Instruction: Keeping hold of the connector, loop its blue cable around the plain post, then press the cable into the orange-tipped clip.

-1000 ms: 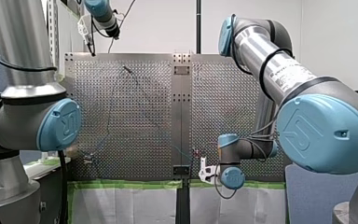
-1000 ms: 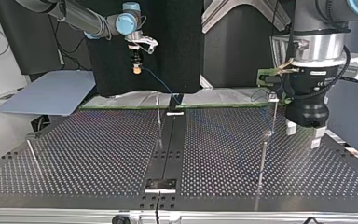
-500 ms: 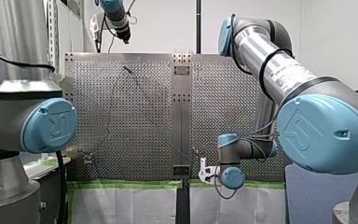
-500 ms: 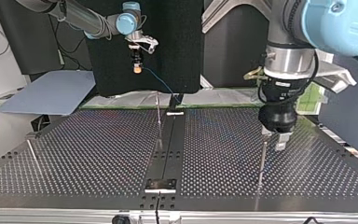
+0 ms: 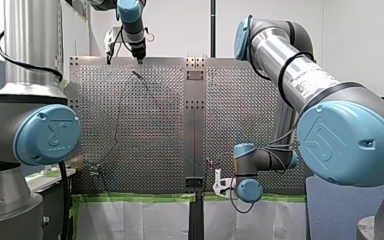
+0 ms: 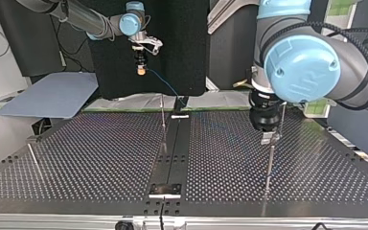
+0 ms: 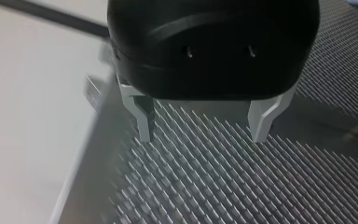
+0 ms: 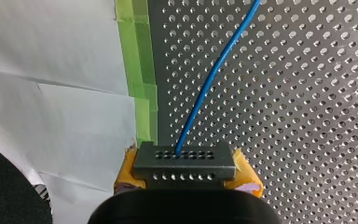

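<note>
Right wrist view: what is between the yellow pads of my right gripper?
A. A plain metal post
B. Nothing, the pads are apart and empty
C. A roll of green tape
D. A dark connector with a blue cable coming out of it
D: the dark connector sits clamped between the yellow pads of my right gripper, and the blue cable runs out of one of its holes over the perforated board.

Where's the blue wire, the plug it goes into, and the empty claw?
blue cable [image 8: 213, 74], right wrist view, its middle stretch.
connector [image 8: 185, 163], right wrist view, its holed grey face.
left gripper [image 7: 202, 135], left wrist view, midway between its fingertips.
</note>
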